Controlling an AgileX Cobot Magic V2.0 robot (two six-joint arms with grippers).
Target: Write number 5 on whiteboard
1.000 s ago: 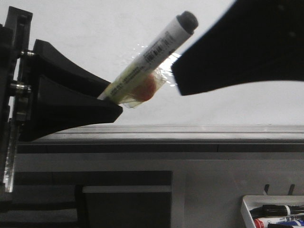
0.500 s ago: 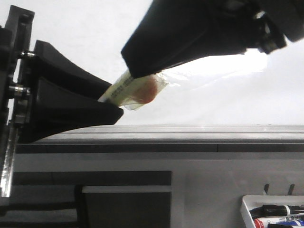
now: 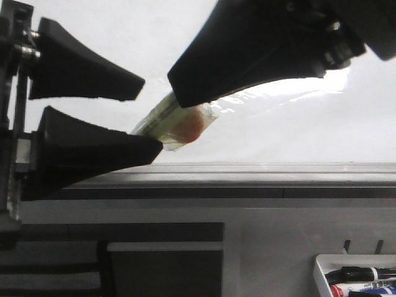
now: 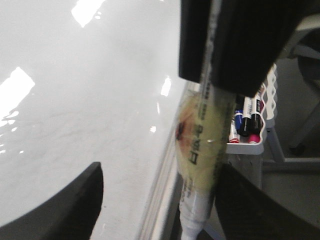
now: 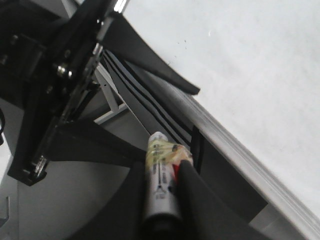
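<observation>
The marker [image 3: 176, 124], white with yellowish tape and an orange spot, is held slanted in front of the whiteboard [image 3: 161, 31]. My right gripper [image 3: 185, 93] is shut on its upper part; the right wrist view shows both fingers pressed on the barrel [image 5: 160, 185]. My left gripper [image 3: 148, 114] is open, its fingers spread above and below the marker's lower end, which lies against the lower finger. In the left wrist view the marker [image 4: 200, 150] passes close to one finger [image 4: 245, 210]. No number 5 shows on the board.
A grey metal ledge [image 3: 247, 170] runs along the whiteboard's lower edge. A small white tray [image 3: 356, 275] with several markers hangs below at the right; it also shows in the left wrist view [image 4: 250, 145]. Glare spots lie on the board [image 4: 15, 90].
My right gripper came in from the right and shut on the marker's upper part, hiding its cap. My left gripper's jaws then opened, the upper finger lifting off the marker.
</observation>
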